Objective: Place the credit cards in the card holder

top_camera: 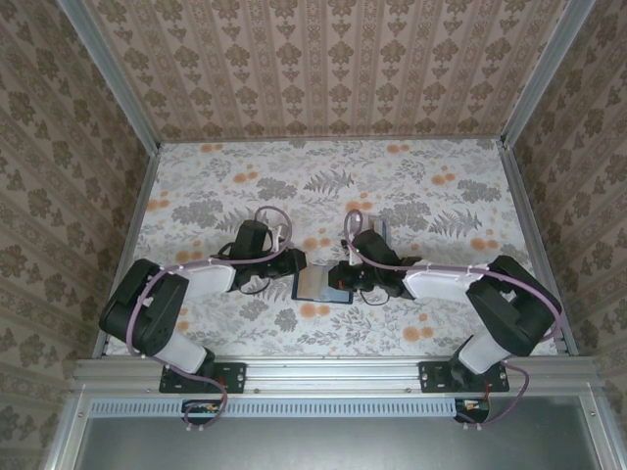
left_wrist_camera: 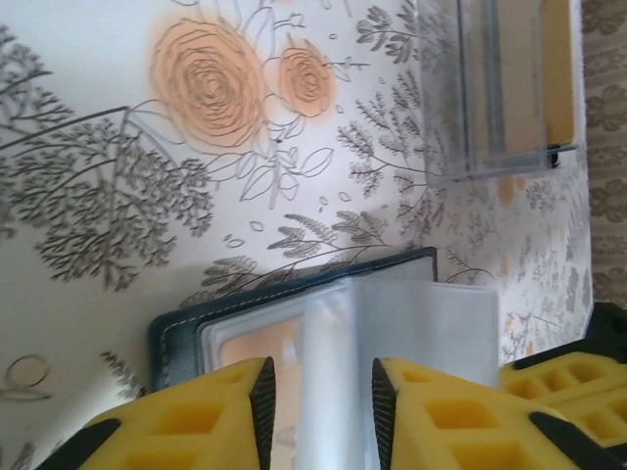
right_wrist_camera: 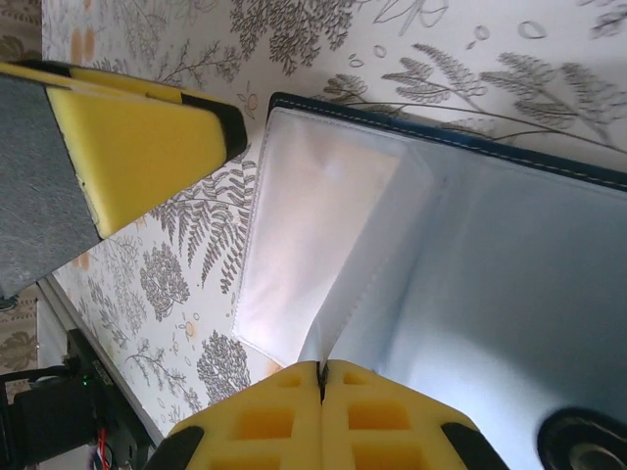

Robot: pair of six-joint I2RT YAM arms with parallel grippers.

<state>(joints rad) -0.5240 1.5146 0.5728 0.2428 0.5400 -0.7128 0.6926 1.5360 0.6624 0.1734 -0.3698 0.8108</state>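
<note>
Both arms hung over the open card holder, lying crosswise by the middle of the bench's near edge. The right end effector, pressed together, pinched its clear sleeve. The left end effector, partly spread, straddled a sleeve, equally near.

Overhead plus 2 close wrist views, card holder shared

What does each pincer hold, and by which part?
Right pincer: a clear sleeve of the open card holder, pinched at its edge. Left pincer: open, holding nothing.
</note>
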